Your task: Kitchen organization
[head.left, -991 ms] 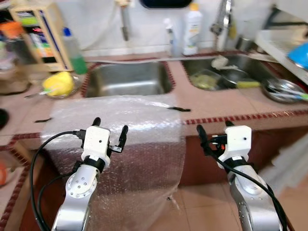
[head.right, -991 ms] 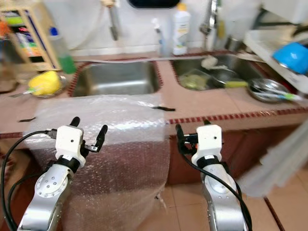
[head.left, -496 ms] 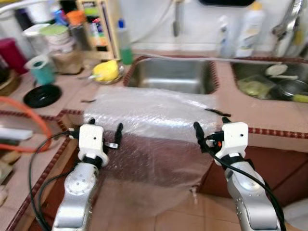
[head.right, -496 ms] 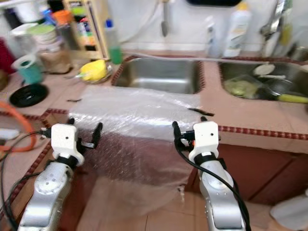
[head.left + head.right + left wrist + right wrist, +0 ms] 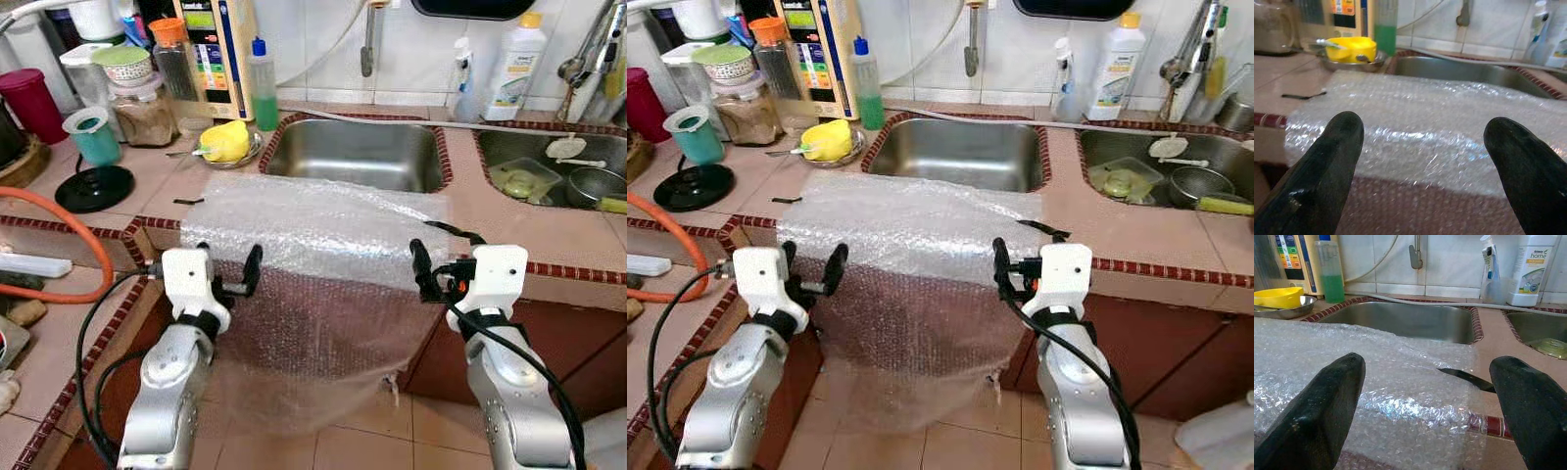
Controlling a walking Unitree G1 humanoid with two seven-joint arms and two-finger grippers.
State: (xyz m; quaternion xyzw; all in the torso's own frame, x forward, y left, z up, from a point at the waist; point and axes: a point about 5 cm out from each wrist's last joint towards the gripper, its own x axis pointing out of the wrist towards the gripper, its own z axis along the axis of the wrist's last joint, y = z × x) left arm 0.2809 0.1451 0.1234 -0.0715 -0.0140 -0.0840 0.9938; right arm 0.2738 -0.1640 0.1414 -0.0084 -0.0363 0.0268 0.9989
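A sheet of clear bubble wrap (image 5: 323, 225) lies on the tiled counter in front of the left sink (image 5: 353, 157) and hangs over the counter's front edge toward the floor. My left gripper (image 5: 230, 264) is open, just in front of the hanging sheet near its left edge. My right gripper (image 5: 441, 269) is also open, at the sheet's right edge, level with the counter rim. In the left wrist view the fingers (image 5: 1327, 166) frame the bubble wrap (image 5: 1425, 127), and the right wrist view's fingers (image 5: 1312, 416) frame it too. Nothing is held.
The right sink (image 5: 549, 171) holds dishes. A yellow bowl (image 5: 227, 142), green soap bottle (image 5: 262, 73), jars and a teal cup (image 5: 95, 135) stand at the back left. An orange hose (image 5: 59, 225) curves over the left counter. A white detergent bottle (image 5: 516, 59) stands behind the sinks.
The camera has swung left and steadied, so the bubble wrap now sits centred between my arms. Both grippers stay open in much the same pose.
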